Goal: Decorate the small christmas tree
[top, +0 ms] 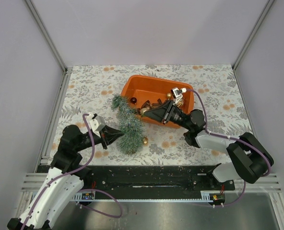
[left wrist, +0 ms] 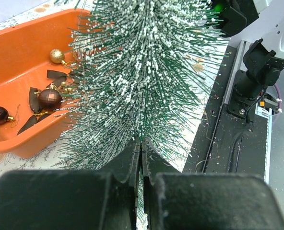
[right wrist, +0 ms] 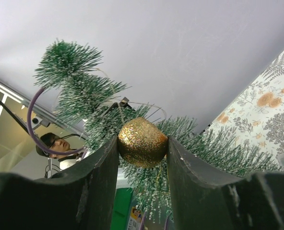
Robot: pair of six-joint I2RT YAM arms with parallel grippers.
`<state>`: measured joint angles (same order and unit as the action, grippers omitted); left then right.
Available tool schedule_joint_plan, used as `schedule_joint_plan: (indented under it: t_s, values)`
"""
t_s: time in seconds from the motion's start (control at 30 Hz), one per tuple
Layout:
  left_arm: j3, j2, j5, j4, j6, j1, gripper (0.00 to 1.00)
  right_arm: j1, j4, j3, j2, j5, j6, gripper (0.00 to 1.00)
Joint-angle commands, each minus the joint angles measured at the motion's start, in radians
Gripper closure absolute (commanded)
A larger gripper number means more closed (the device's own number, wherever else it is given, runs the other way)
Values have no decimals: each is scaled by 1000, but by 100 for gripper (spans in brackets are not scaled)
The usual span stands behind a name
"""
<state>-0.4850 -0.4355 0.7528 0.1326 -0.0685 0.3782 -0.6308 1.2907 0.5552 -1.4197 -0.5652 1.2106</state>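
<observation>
— Where is the small christmas tree (top: 127, 122)?
— It lies left of the worktop's centre, tip beside the orange tray (top: 144, 88). The left gripper (left wrist: 141, 146) pinches its middle.
— Handling?
— Probably light, with springy bristles, so the stem is the firm hold. The right gripper (right wrist: 142, 143) clamps 1 gold bauble (right wrist: 142, 139).

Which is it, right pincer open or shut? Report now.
Partly open. The right pincer clamps a gold bauble; its wrist view shows the ball pinched between both fingers, the small christmas tree behind.
</observation>
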Motion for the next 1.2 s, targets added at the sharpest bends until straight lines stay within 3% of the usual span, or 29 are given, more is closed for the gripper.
schedule_joint_plan:
  t_s: [0.0,0.33,0.73,1.17]
  values:
    - [19,6,-9,-1,-5,-5,99,-21,133,-14,48,8,7,81]
    - [16,11,-20,21,-5,-4,100,-70,203,-51,18,28,32,81]
    - [-3,0,-15,41,9,-4,100,-20,144,5,76,37,-37,81]
    - [-10,-3,-12,44,18,-4,100,-17,225,26,-8,50,-17,81]
